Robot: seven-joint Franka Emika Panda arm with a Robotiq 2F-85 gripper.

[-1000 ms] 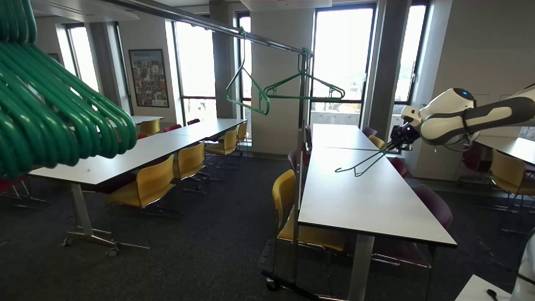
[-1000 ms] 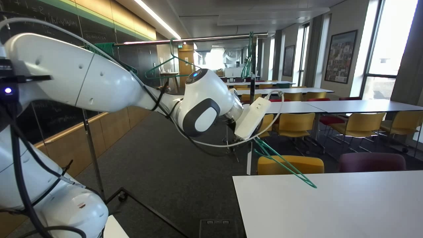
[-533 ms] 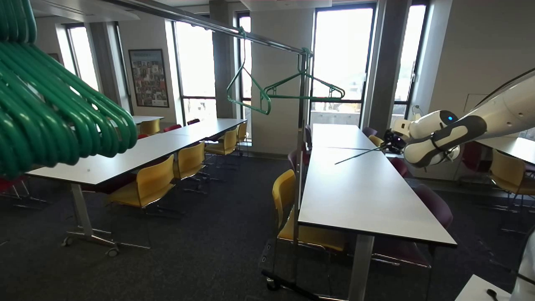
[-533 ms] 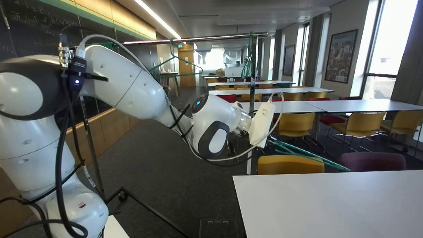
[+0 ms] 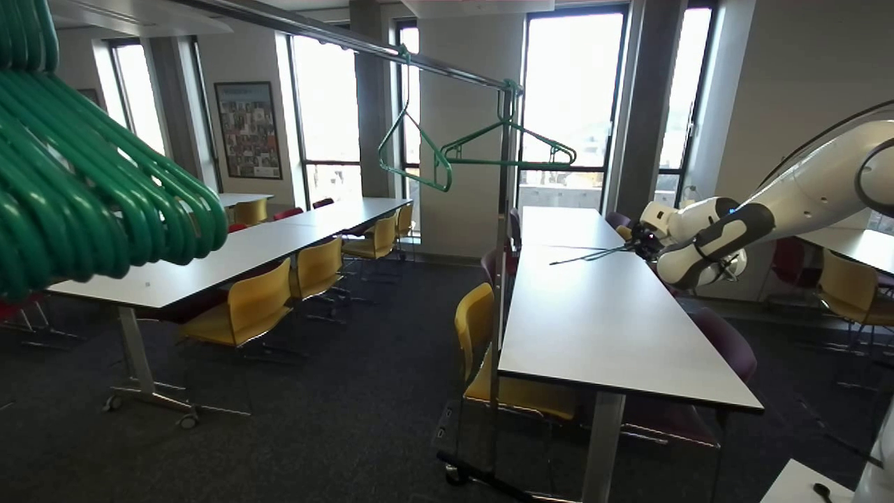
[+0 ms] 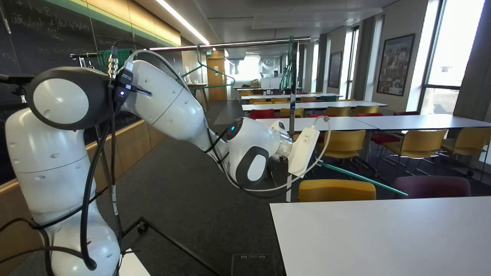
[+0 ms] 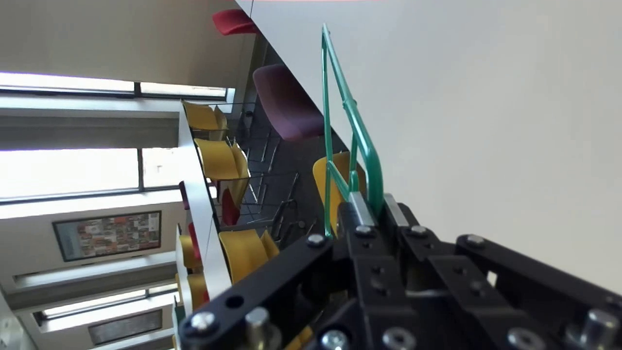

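My gripper (image 7: 378, 210) is shut on a thin green plastic hanger (image 7: 359, 126) in the wrist view, with one bar between the fingertips. The hanger points away from the fingers over a white tabletop. In an exterior view the gripper (image 5: 634, 244) is at the arm's end, and the hanger (image 5: 594, 256) juts out to the left, nearly flat. It also shows as a thin edge-on green line (image 6: 362, 178), sloping down to the right above a yellow chair back. There the fingers are hidden behind the white box on the wrist.
A rack's metal rail (image 5: 447, 68) carries a single hanger (image 5: 412, 177), others by its post, and a dense bunch (image 5: 105, 202) in the foreground. A white table (image 6: 379, 234) stands in front of a yellow chair (image 6: 337, 190) and a purple chair (image 6: 432, 186).
The wrist has moved lower, with the hanger still held. The hanger has turned from a steep downward tilt to a flatter, edge-on pose. The hangers on the rail look unchanged.
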